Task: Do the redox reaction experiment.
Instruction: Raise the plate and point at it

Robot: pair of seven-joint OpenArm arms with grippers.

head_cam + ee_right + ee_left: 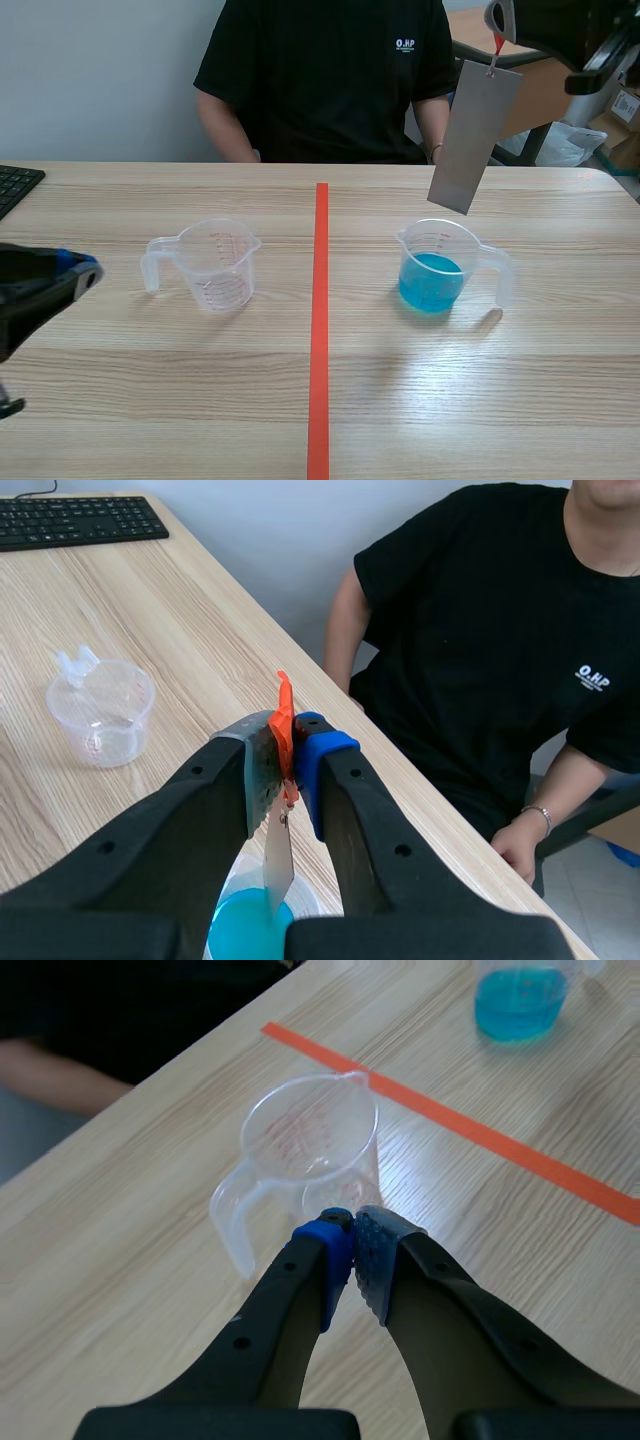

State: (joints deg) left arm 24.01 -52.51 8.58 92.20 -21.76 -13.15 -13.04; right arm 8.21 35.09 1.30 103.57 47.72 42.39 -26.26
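The right gripper [288,745] is clamped on an orange-red tab [284,715]. A grey metal plate [474,135] hangs from the tab, tilted, above the cup of blue liquid [436,268]. The left gripper [352,1250], closed on nothing, is well apart from that cup, just beside the empty cup [213,262].

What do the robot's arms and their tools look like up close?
Both arms are black. The left tool and right tool each have two thick black fingers with small round holes, tipped by soft dotted pads, one blue, one grey.
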